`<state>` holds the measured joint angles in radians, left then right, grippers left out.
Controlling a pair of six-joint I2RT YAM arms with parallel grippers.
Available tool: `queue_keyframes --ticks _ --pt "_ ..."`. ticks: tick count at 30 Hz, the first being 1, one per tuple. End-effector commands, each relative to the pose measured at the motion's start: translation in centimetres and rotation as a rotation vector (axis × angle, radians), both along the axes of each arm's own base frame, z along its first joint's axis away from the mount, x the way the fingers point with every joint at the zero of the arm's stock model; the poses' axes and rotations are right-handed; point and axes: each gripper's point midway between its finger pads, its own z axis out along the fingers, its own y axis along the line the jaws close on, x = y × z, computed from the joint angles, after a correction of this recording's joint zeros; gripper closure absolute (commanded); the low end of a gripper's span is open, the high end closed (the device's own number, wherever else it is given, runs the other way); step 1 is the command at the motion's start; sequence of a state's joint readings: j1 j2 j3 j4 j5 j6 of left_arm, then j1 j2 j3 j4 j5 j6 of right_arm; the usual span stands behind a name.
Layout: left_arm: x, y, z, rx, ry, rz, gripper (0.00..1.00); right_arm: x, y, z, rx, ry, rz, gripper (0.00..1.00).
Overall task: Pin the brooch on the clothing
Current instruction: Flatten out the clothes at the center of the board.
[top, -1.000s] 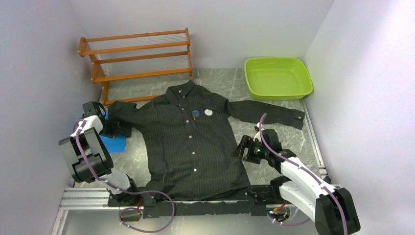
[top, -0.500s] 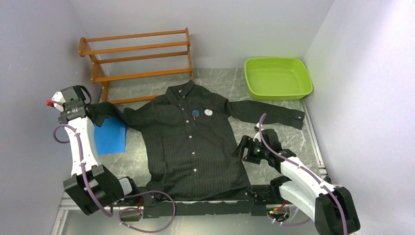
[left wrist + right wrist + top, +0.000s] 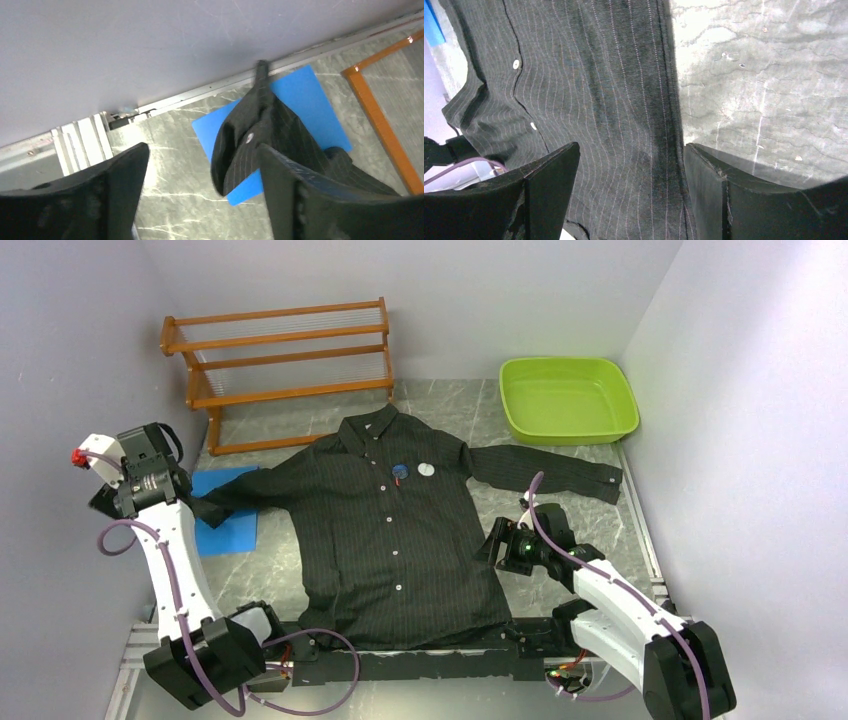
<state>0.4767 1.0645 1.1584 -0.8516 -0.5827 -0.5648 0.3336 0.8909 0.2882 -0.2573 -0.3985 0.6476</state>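
Observation:
The clothing (image 3: 395, 530), a black pinstriped shirt, lies face up and spread out on the table. Its left sleeve stretches over a blue pad (image 3: 225, 525). A small blue round piece (image 3: 399, 472), apparently the brooch, rests on the chest next to a white disc (image 3: 427, 469). My left gripper (image 3: 108, 502) hangs raised at the far left, open and empty. In the left wrist view that gripper (image 3: 202, 147) looks down on the sleeve cuff (image 3: 250, 130), which lies free on the pad (image 3: 310, 100). My right gripper (image 3: 630, 147) stands open over the shirt's right side seam (image 3: 669, 125), holding nothing.
An orange wooden rack (image 3: 285, 350) stands at the back left, its foot bar (image 3: 380, 115) close to the pad. A green tub (image 3: 568, 398) sits at the back right. Grey walls close in both sides, the left one close behind the left arm.
The left arm swung up and out to the left, drawing the left sleeve straight over the blue pad. Its jaws then opened and released the cuff. The right arm stayed still.

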Motion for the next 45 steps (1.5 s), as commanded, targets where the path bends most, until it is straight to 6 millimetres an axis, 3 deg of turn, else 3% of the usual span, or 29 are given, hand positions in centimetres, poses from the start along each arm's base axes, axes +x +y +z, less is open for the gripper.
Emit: queue_keyframes --ticks 1,6,10,13,14,15,16,19,23,28,31,36,41,45 --pt "-0.1 0.0 2.0 0.021 -0.017 -0.01 0.06 0.7 -0.4 0.4 -0.025 0.006 -0.042 0.22" --pt "4.5 -4.6 1.4 -0.15 -0.107 -0.346 0.06 0.7 -0.8 0.0 -0.04 0.015 -0.067 0.23" --pt "9.1 -10.8 0.7 -0.263 -0.256 -0.723 0.06 0.5 -0.9 -0.1 -0.038 0.023 -0.082 0.23" --pt "11.9 -15.3 -0.1 -0.308 -0.305 -0.882 0.06 -0.1 -1.2 -0.5 -0.04 0.044 -0.103 0.23" --pt "12.8 -17.7 -0.7 -0.317 -0.283 -0.948 0.07 -0.2 -1.3 -0.6 -0.04 0.053 -0.115 0.23" --pt "13.6 -18.5 -1.5 -0.318 -0.262 -0.963 0.07 -0.3 -1.4 -0.7 -0.038 0.061 -0.128 0.23" --pt "14.4 -20.9 -2.1 -0.324 -0.239 -1.021 0.07 -0.4 -1.5 -0.8 -0.037 0.067 -0.143 0.24" --pt "16.9 -25.4 -4.1 -0.331 -0.167 -1.112 0.09 -0.8 -1.8 -1.5 -0.029 0.085 -0.186 0.29" --pt "20.4 -30.5 -6.8 -0.312 -0.094 -1.196 0.16 -1.4 -2.1 -2.8 -0.026 0.115 -0.223 0.36" --pt "24.7 -34.9 -10.1 -0.252 -0.037 -1.239 0.25 -1.8 -2.7 -4.3 -0.05 0.146 -0.259 0.45" --pt "27.0 -35.9 -12.4 -0.229 0.005 -1.227 0.33 -1.9 -3.0 -5.0 -0.064 0.162 -0.281 0.53" --pt "29.8 -35.7 -15.0 -0.186 0.063 -1.19 0.44 -2.0 -3.5 -5.6 -0.085 0.179 -0.318 0.61" --pt "31.3 -35.2 -17.4 -0.147 0.12 -1.168 0.58 -2.0 -4.0 -5.6 -0.105 0.181 -0.345 0.76" --pt "32.0 -35.0 -18.9 -0.128 0.152 -1.153 0.67 -2.2 -4.2 -5.2 -0.117 0.196 -0.351 0.81"
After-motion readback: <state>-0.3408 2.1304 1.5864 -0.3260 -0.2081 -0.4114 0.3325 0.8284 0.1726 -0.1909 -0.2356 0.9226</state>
